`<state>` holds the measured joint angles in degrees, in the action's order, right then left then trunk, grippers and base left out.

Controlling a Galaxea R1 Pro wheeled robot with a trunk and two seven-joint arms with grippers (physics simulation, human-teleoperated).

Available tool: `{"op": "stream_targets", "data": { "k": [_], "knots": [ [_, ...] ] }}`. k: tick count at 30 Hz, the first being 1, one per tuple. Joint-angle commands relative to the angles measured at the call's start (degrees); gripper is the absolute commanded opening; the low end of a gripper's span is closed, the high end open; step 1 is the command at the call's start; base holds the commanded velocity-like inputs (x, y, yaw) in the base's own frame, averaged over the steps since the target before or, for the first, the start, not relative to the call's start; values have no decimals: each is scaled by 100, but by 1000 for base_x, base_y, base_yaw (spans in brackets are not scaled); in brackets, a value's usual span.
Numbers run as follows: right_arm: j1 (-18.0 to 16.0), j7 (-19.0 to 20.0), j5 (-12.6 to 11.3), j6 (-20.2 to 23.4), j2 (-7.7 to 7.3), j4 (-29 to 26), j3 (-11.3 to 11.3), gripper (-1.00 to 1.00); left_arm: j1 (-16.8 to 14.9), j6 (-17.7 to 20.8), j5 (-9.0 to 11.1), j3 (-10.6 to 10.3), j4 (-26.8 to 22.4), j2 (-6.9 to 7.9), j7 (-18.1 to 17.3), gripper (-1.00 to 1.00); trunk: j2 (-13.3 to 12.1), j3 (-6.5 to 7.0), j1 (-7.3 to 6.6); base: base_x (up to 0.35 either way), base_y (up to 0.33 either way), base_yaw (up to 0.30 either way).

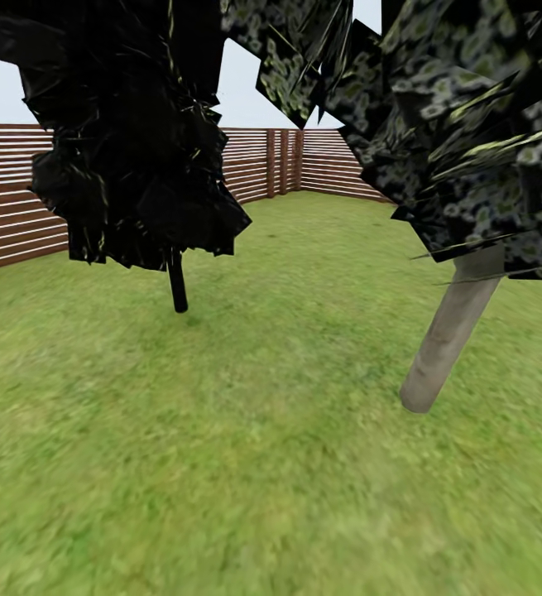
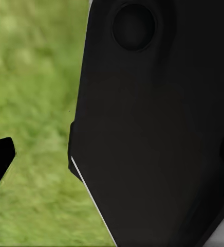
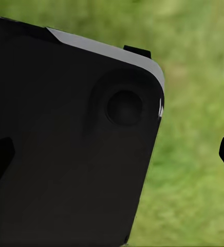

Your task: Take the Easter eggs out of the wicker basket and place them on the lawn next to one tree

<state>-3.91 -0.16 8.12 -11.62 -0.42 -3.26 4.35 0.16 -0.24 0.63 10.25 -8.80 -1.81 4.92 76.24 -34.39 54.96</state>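
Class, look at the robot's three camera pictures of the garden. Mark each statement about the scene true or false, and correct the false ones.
1. Two trees stand on the lawn. True: a near tree with a pale trunk, and a farther tree with a thin dark trunk.
2. A stone wall rings the garden. False: it is a wooden slat fence.
3. The near tree's trunk is at the picture's left. False: at the right.
4. The fence turns a corner in the background. True.
5. The ground is paved. False: it is grass.
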Motion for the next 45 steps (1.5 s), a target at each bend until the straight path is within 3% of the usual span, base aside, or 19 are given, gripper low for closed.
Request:
{"op": "stream_targets", "data": {
  "k": [1,14,45],
  "knots": [
    [-4,-2,5,-16,-2,5,40,100,2,-2,7,21,-8,-3,9,100,2,-4,3,315,142,-263],
    [-3,-2,5,-16,-2,5,40,100,2,-2,7,21,-8,-3,9,100,2,-4,3,315,142,-246],
    [-4,16,-4,-19,8,1,40,100,2,-4,5,21,-12,-3,9,100,2,-4,3,309,17,-37]
  ]
}}
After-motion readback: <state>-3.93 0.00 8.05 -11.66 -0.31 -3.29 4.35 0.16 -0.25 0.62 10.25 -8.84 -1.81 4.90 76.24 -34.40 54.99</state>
